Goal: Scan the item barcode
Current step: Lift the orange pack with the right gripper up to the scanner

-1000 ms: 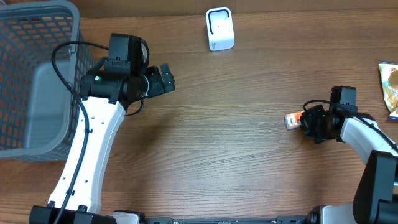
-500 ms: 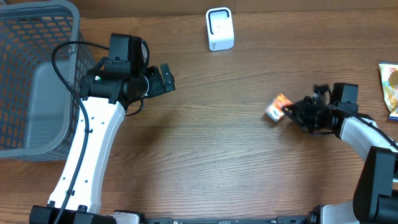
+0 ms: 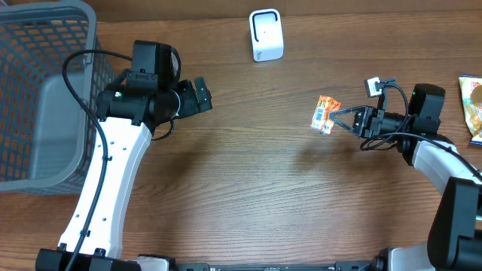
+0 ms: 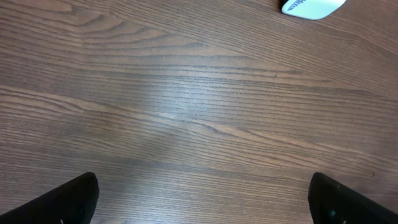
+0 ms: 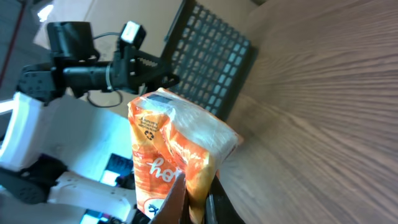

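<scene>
My right hand (image 3: pixel 340 120) is clamped tight on the lower edge of the orange snack pkt (image 3: pixel 324 114) — that's the item for scanning; nothing else is in the grip. From the right wrist cam the pkt stands up out of my fingers (image 5: pixel 180 202), crinkled, w/ white lettering and a recycling mark on the face toward me; I can't make out a barcode from here. Seen from overhead it's tilted and held off the table (image 3: pixel 248 196), w/ a soft shadow on the wood below it.

The white scanner (image 3: pixel 266 35) sits upright at the far edge of the table, to the left of the pkt and well apart from it.

My left hand (image 3: pixel 202 94) is spread wide open w/ nothing in it, hanging over bare wood; the scanner just shows at the top right of its wrist cam. The grey basket (image 3: pixel 45 45) fills the far left corner — just beside my left arm. A second snack pkt (image 3: pixel 472 105) lies at the right edge of the table, beyond my right arm.
</scene>
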You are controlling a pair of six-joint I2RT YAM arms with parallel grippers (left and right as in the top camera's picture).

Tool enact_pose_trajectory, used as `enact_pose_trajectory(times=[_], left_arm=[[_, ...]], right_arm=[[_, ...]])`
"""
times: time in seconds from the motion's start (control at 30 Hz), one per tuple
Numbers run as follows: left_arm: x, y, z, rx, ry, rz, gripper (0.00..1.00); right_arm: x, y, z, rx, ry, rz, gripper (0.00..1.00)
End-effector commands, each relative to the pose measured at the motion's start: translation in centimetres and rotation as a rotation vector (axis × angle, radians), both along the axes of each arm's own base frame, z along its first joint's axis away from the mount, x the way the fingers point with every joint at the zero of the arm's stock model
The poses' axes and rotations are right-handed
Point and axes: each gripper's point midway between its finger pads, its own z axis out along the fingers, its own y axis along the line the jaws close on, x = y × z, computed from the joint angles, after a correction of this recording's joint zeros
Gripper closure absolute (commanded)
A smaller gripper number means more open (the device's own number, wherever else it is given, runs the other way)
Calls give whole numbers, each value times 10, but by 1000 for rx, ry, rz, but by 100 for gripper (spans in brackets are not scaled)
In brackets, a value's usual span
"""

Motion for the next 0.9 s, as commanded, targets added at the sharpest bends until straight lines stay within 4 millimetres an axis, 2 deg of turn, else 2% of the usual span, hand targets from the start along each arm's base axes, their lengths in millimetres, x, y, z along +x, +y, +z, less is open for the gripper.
enact_pose_trajectory(times=[0.0, 0.1, 0.23, 0.63, 0.87], left_arm=[[1, 1, 0, 15, -3, -11, 0], [1, 1, 0, 15, -3, -10, 0], [1, 1, 0, 15, -3, -10, 0], [1, 1, 0, 15, -3, -11, 0], [1, 1, 0, 15, -3, -10, 0]], right_arm=[[-5, 2, 12, 47, 36, 54, 96], [-6, 5, 12, 54, 74, 63, 96], [-8, 15, 14, 47, 44, 93, 96], [-18, 55, 31, 29, -51, 223, 96], [-17, 60, 37, 26, -39, 226, 96]])
